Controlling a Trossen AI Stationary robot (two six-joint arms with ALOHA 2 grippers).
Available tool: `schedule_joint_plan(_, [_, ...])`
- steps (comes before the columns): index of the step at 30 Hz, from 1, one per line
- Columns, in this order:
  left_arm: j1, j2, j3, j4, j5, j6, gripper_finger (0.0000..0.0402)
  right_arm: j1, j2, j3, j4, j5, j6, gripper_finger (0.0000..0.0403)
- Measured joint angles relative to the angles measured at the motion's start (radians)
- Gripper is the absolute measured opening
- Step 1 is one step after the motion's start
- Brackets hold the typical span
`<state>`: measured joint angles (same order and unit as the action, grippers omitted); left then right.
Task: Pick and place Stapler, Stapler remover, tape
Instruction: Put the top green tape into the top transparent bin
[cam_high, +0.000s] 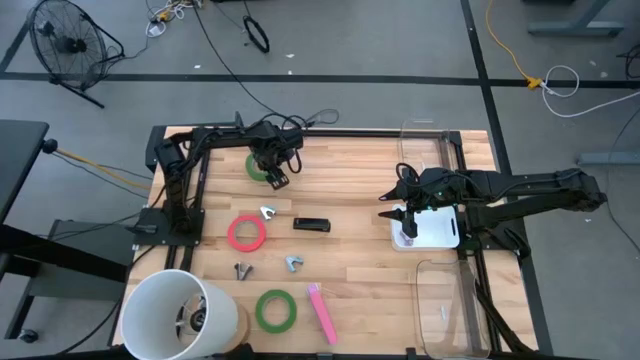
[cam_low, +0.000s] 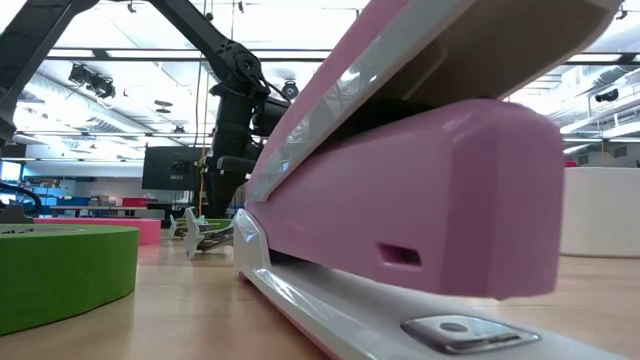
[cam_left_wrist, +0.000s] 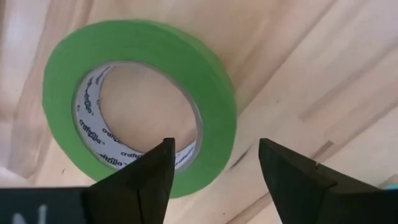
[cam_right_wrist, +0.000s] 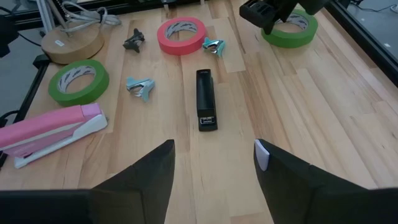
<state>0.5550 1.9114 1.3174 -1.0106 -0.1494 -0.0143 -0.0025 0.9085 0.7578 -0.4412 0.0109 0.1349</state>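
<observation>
Our left tool (cam_high: 277, 178) hangs wide over a green tape roll (cam_high: 257, 166) at the back of the wooden surface (cam_high: 360, 290). Our right tool (cam_right_wrist: 211, 163) waits wide over a white tray (cam_high: 440, 232). Red tape (cam_high: 246, 232), black stapler (cam_high: 311, 225) and pink stapler (cam_high: 321, 312) lie apart; grey floor surrounds us.
</observation>
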Motion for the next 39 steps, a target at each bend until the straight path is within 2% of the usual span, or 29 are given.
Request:
schedule_joint_plan(12, [0.009, -0.007, -0.167, 0.119, -0.004, 0.083, 0.0196, 0.000, 0.000, 0.000, 0.020, 0.000, -0.012, 0.0217])
schedule_joint_plan(14, [0.008, -0.007, -0.175, 0.129, -0.006, 0.083, 0.0170, 0.000, 0.000, 0.000, 0.032, 0.000, -0.012, 0.0217])
schedule_joint_plan(18, [0.007, -0.008, -0.176, 0.136, 0.001, 0.080, 0.0087, 0.000, 0.000, 0.000, 0.041, 0.000, -0.012, 0.0217])
schedule_joint_plan(21, [0.008, -0.009, -0.177, 0.142, 0.000, 0.075, 0.0086, 0.000, 0.000, 0.000, 0.040, 0.007, 0.004, 0.0217])
schedule_joint_plan(26, [-0.004, -0.038, -0.183, 0.168, -0.018, 0.064, 0.0086, 0.000, 0.000, 0.000, 0.035, 0.094, 0.053, 0.0217])
schedule_joint_plan(30, [-0.020, -0.135, -0.180, 0.186, -0.004, 0.056, 0.0086, 0.000, 0.001, 0.000, 0.038, 0.145, 0.064, 0.0217])
schedule_joint_plan(34, [-0.053, -0.269, -0.181, 0.231, 0.071, 0.046, 0.0086, -0.001, 0.001, 0.000, 0.077, 0.209, 0.071, 0.0217])
schedule_joint_plan(39, [-0.095, -0.463, -0.180, 0.409, 0.360, 0.045, 0.0086, -0.001, 0.002, 0.000, 0.178, 0.275, 0.044, 0.0217])
